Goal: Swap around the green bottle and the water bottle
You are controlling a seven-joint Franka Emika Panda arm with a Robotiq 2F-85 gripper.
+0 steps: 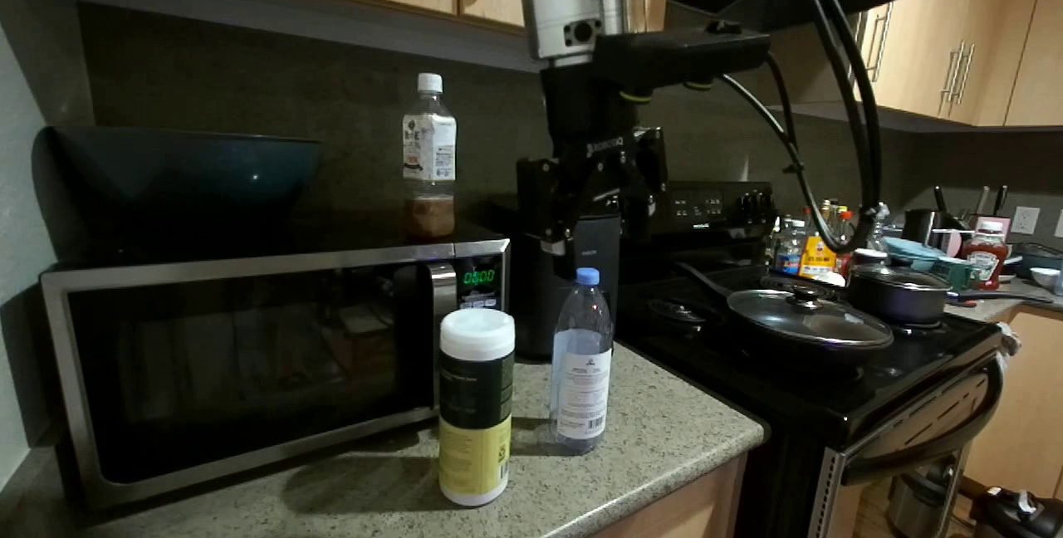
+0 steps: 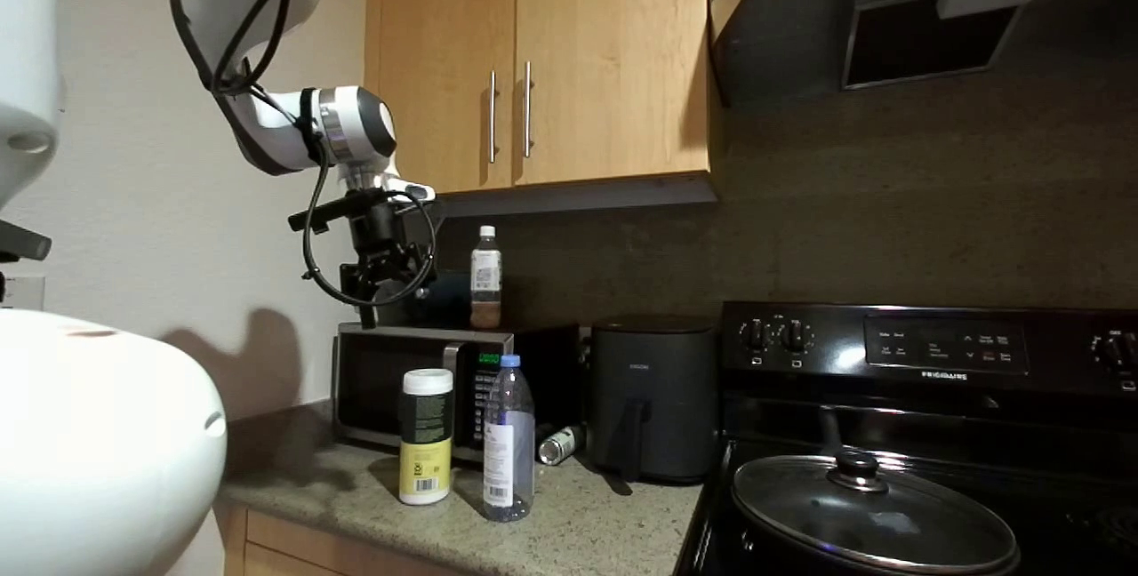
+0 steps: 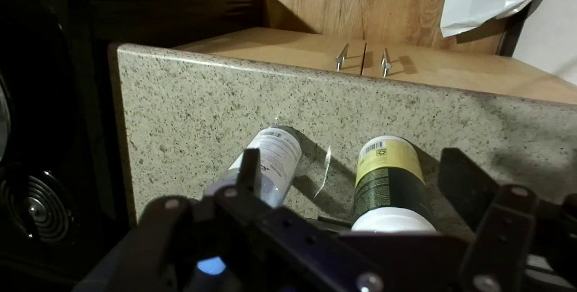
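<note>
The green bottle (image 1: pixel 475 409), stout with a yellow-green lower half, dark upper half and broad white cap, stands upright on the counter. It shows in an exterior view (image 2: pixel 426 438) and in the wrist view (image 3: pixel 390 179). The slim clear water bottle (image 1: pixel 581 380) with a blue cap stands upright beside it, apart, on the stove side; it shows in an exterior view (image 2: pixel 508 452) and, partly behind a finger, in the wrist view (image 3: pixel 272 161). My gripper (image 1: pixel 600 231) is open and empty above counter level, touching neither bottle. In the wrist view its fingers (image 3: pixel 350 161) appear wide apart.
A microwave (image 1: pixel 249 372) stands behind the bottles, with a white-capped drink bottle (image 1: pixel 430 156) and a dark bowl (image 1: pixel 183 173) on top. A black air fryer (image 2: pixel 653 398) and a lying can (image 2: pixel 560 444) are behind. The stove with a lidded pan (image 1: pixel 805 318) adjoins the counter edge (image 1: pixel 751 434).
</note>
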